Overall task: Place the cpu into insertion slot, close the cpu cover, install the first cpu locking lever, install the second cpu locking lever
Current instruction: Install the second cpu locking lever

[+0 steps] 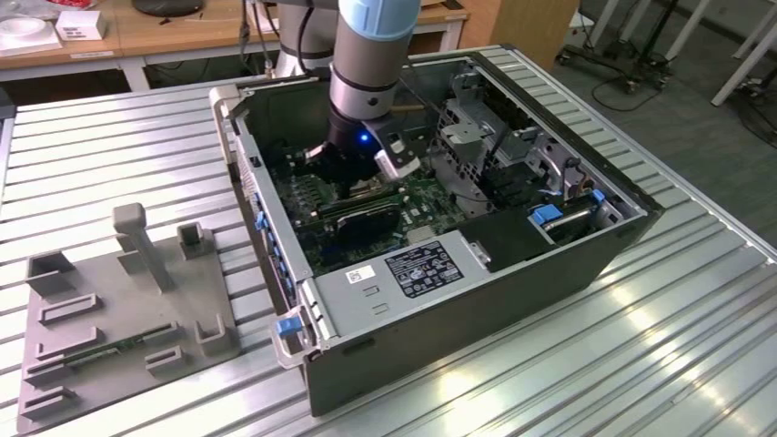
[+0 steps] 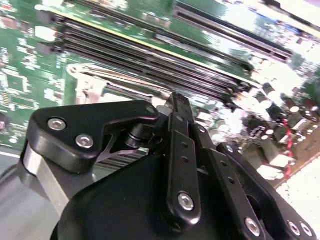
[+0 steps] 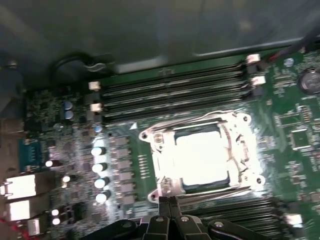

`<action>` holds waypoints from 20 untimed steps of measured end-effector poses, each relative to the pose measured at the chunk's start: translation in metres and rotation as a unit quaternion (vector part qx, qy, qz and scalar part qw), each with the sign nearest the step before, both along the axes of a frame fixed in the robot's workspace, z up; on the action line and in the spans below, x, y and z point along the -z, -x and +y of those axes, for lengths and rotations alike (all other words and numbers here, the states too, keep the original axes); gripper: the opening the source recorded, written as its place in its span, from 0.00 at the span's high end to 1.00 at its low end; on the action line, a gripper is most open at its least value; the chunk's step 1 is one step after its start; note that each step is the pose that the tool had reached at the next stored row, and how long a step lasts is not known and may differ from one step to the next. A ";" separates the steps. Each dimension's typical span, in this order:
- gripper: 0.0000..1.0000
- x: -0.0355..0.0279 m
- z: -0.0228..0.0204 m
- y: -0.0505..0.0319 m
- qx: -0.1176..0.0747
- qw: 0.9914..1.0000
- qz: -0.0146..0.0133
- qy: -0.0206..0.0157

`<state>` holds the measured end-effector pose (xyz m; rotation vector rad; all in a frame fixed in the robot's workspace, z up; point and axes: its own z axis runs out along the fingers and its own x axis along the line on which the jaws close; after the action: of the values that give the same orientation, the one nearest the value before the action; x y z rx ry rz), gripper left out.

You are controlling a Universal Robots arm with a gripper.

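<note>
In the first wrist view the cpu [image 3: 202, 157] shows as a bright square lying in the insertion slot [image 3: 159, 186] on the green motherboard. The cpu cover [image 3: 236, 150], a steel frame, lies flat around the chip. A thin wire lever [image 3: 192, 120] runs along the frame's side nearest the memory slots. My gripper [image 3: 167, 201] is shut, with its black fingertips pressed together and nothing between them, right at the socket's edge. In the second wrist view the gripper [image 2: 179, 98] hangs just above the socket's metal rim [image 2: 95, 82]. In the exterior view the gripper [image 1: 358, 187] is down inside the open computer case.
Long black memory slots [image 3: 170, 90] flank the socket, and a row of capacitors [image 3: 99, 167] stands beside it. The case walls [image 1: 486, 300] and a drive cage [image 1: 486, 137] close in around the arm. A grey fixture plate [image 1: 122, 309] lies on the ribbed table at the exterior view's left.
</note>
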<state>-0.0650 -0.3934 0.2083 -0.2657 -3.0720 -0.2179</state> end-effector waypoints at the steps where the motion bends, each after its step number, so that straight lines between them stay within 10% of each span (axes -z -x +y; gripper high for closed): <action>1: 0.89 0.0000 0.0004 -0.0023 0.000 1.000 0.000 0.000; 8: 0.89 0.0000 0.0038 -0.0229 0.000 1.000 0.000 0.000; 20: 0.89 -0.0005 0.0057 -0.0257 -0.038 0.999 0.000 0.000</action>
<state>-0.0393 -0.3878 0.2089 -0.1487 -3.0746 -0.2144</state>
